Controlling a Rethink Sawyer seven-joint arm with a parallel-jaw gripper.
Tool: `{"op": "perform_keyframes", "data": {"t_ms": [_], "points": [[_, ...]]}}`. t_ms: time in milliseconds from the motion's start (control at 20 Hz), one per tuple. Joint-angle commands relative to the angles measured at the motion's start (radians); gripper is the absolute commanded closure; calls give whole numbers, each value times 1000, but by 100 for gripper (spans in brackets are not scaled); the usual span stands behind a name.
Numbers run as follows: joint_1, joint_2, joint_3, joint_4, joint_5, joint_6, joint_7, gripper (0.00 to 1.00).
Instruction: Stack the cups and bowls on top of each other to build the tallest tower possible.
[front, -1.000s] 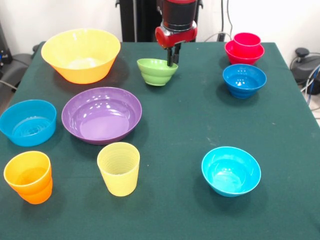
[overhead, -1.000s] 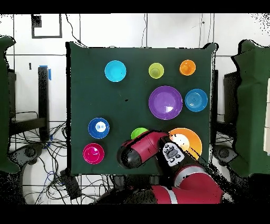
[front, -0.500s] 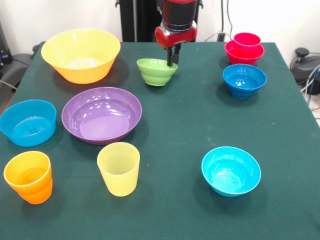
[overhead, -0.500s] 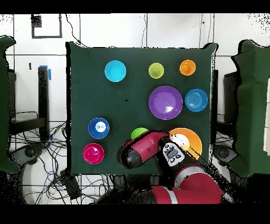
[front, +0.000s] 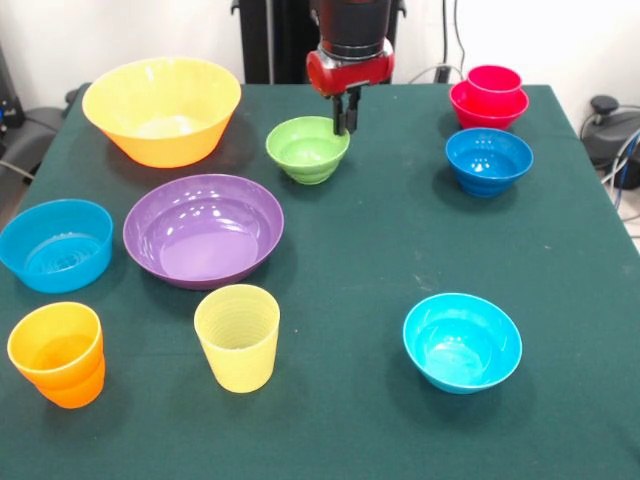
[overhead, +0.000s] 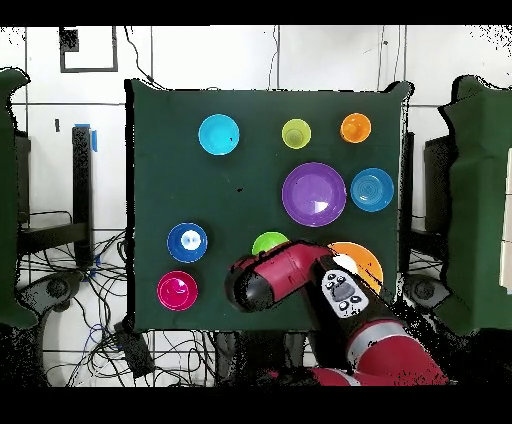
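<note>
Lime green bowl (front: 307, 148) is upright near the bench's (front: 380, 240) far edge, pinched by its rim in the clenched gripper (front: 344, 112), and such a thin one-sided hold could let it swing or slip free.

Bright, even lighting from overhead.
Soft shadows under the bowls; white glare inside the purple bowl (front: 203, 228) and cyan bowl (front: 462, 341).
</note>
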Motion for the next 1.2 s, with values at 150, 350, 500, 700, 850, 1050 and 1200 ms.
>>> {"op": "perform_keyframes", "data": {"t_ms": [150, 350, 500, 700, 850, 1050, 1200], "points": [[-29, -51, 138, 27, 65, 117, -93, 100], [-35, -70, 135, 47, 65, 115, -87, 100], [-38, -72, 138, 52, 67, 118, -87, 100], [-42, -62, 137, 49, 55, 108, -80, 100], [-42, -64, 137, 51, 54, 110, -77, 100], [-41, -80, 137, 71, 59, 116, -71, 100], [-34, -86, 131, 88, 59, 105, -53, 100]]}}
